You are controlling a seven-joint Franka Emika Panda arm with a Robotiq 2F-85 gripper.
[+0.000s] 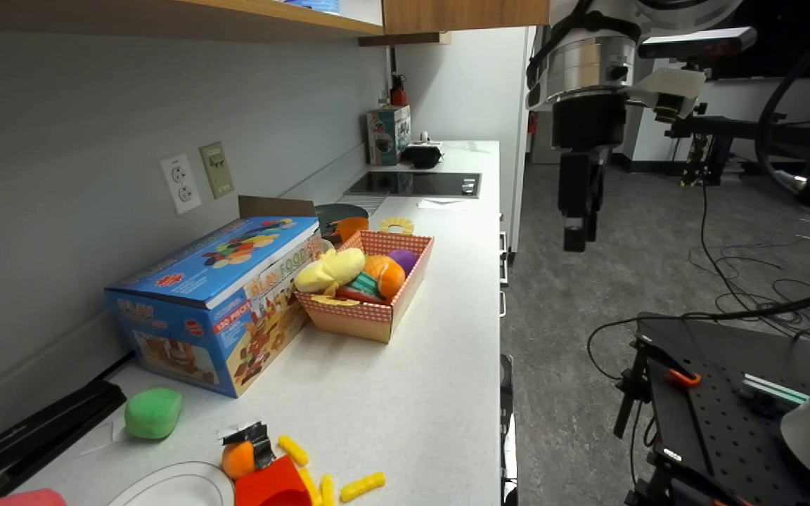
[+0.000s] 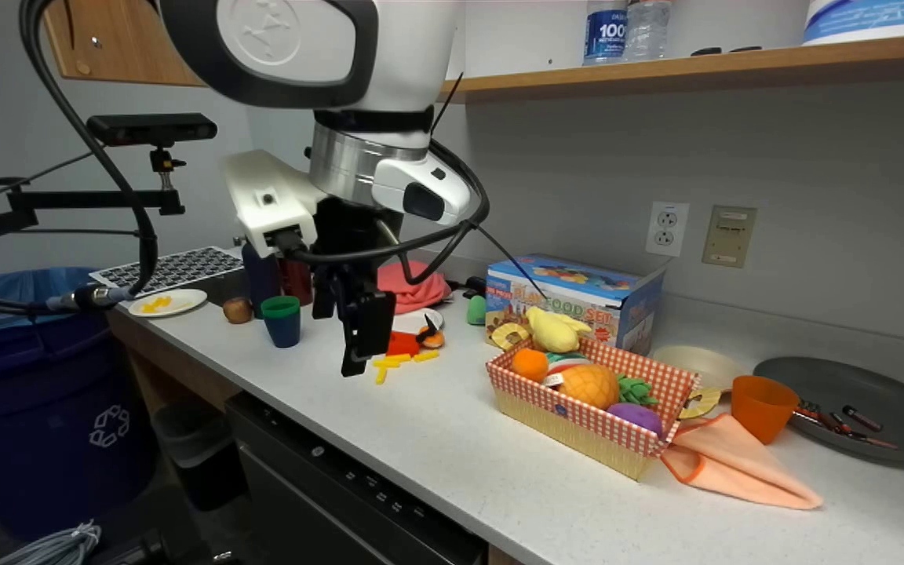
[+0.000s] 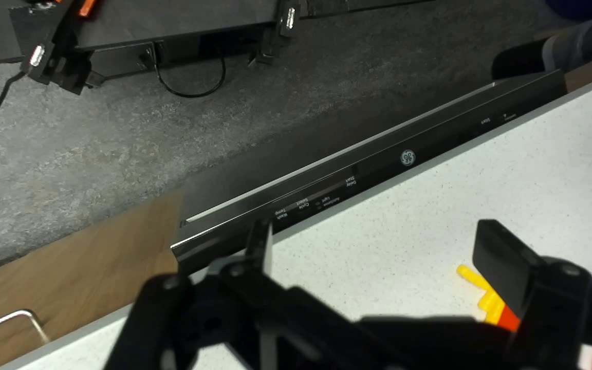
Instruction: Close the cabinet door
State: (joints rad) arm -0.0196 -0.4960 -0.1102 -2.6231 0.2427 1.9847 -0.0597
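Note:
A wooden cabinet door (image 1: 465, 14) juts out at the far end of the upper cabinet in an exterior view, cut off by the top edge. A wooden door panel (image 2: 118, 43) with a small knob shows at the upper left in an exterior view, partly behind the arm. I cannot tell whether they are the same door. The cabinet's shelf (image 2: 703, 74) stands exposed. My gripper (image 3: 376, 234) is open and empty, pointing down, below the height of the doors. It also shows in both exterior views (image 1: 577, 235) (image 2: 346, 337). No upper door shows in the wrist view.
The counter (image 1: 440, 393) bears a play food box (image 2: 574, 302), a basket (image 2: 570, 428) of toy food, a dark pan (image 2: 860, 404) and loose toys. A dishwasher (image 3: 368, 149) sits under the counter edge. Cables hang around the arm. Bottles (image 2: 605, 35) stand on the shelf.

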